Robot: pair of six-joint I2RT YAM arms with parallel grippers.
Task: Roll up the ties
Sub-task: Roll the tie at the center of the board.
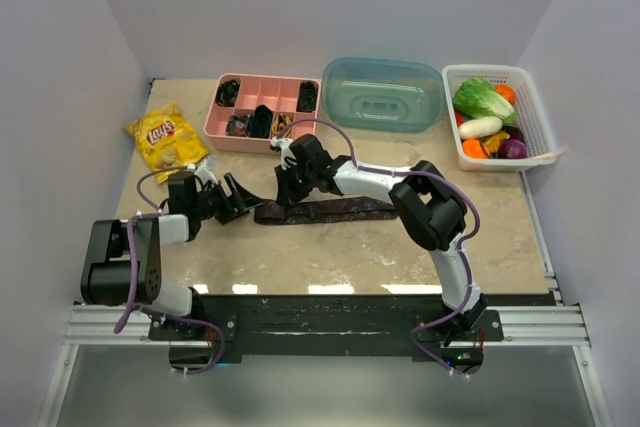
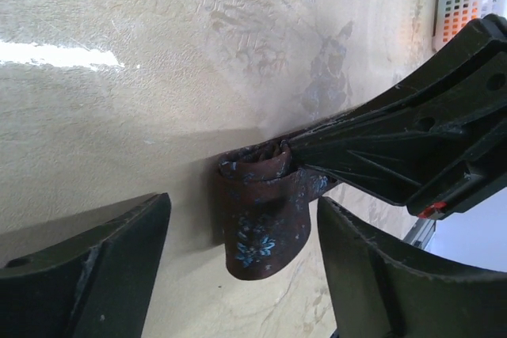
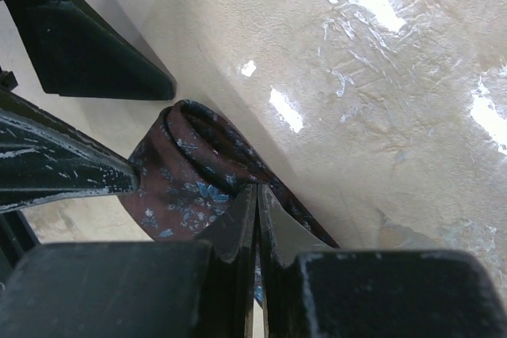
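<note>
The tie (image 1: 335, 210) is laid flat across the middle of the bench (image 1: 330, 257), its length running left to right. Its left end is turned up into a small loop. This looped end is clamped by the right claw (image 3: 255, 211), whose fingers are pressed together on the patterned fabric. The left claw (image 2: 242, 211) is held apart, with one finger set on each side of the loop. Bare bench is seen in both gaps, so no contact is shown. Along the far edge are ranged a pink divided tray (image 1: 265, 139), a yellow crisp bag (image 1: 165, 137), a teal plastic tub (image 1: 385, 94) and a white basket (image 1: 485, 69) of vegetables.
</note>
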